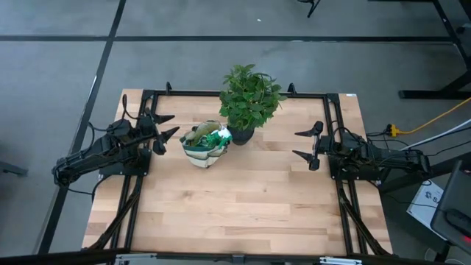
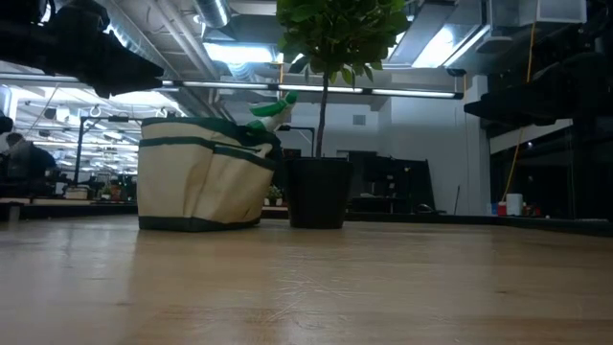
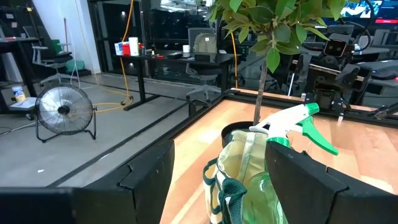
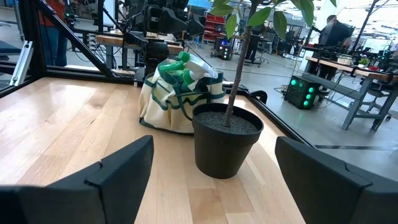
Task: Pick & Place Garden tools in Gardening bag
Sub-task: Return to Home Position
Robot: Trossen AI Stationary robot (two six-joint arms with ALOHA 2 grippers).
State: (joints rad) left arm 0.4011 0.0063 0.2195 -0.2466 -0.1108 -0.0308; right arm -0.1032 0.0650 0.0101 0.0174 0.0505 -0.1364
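Spray bottle (image 1: 218, 136) in bag (image 1: 204, 156), bag just left of potted plant (image 1: 250, 97)

At left, dark two-finger left gripper (image 1: 168, 125), arm folded, fingers spread, empty; at right, dark two-finger right gripper (image 1: 298, 144), likewise spread and empty, both pointing inward.

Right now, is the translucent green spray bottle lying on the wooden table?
No, the green spray bottle sits inside the beige fabric bag, its nozzle poking out the top.

Gardening bag (image 2: 196, 172) hides most of the spray bottle (image 2: 271, 108); low view crops the plant (image 2: 335, 29).
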